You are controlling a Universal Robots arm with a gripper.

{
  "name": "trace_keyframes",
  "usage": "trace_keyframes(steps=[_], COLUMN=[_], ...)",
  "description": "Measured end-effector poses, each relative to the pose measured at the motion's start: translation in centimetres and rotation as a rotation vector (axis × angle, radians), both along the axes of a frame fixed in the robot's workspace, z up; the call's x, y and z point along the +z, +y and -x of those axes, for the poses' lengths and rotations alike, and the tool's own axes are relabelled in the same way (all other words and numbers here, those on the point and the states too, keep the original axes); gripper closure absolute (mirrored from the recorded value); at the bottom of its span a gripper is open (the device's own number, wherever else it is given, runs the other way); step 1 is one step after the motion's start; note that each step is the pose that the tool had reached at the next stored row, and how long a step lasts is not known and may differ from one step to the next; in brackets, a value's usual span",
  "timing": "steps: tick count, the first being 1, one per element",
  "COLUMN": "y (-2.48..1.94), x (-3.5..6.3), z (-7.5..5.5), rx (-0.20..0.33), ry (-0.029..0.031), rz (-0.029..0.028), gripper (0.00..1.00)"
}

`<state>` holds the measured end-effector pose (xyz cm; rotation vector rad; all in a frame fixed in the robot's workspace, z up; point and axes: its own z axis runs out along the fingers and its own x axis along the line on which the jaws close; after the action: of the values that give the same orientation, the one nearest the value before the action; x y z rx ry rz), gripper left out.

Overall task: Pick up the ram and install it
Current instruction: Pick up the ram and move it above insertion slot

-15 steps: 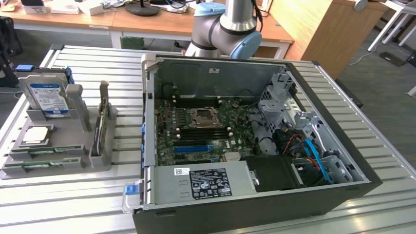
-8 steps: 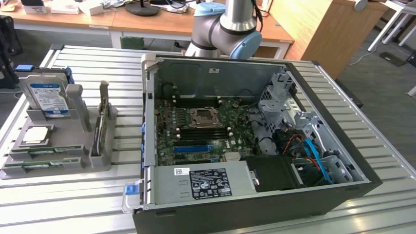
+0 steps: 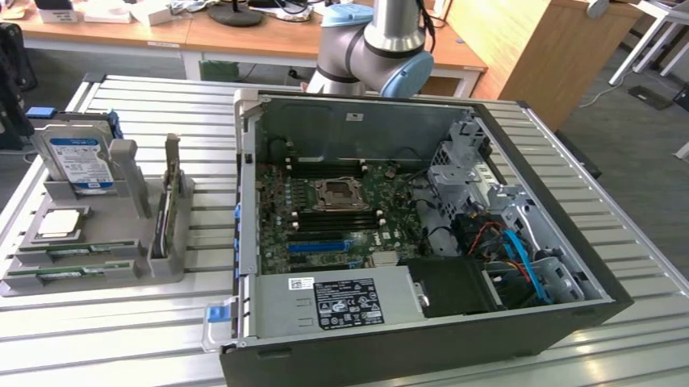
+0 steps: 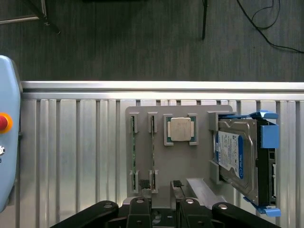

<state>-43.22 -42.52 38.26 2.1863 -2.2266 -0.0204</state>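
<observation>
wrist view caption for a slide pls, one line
Open gripper over a gray holder with two ram sticks, a processor and a hard drive

Silver arm (image 3: 394, 24), pale-blue joint caps (image 3: 411, 78), black tool (image 4: 161, 192)

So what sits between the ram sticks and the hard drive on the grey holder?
The silver-topped processor, in its own recess of the holder; the wrist view shows it plainly.
</observation>
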Motion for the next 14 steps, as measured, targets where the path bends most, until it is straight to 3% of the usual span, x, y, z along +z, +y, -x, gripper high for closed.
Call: trace_keyframes(steps=[14], y=[0.00], x=[-0.96], z=[0.00], rx=[0.000], ry=[-0.0005], rz=[0.0000], gripper=[0.70])
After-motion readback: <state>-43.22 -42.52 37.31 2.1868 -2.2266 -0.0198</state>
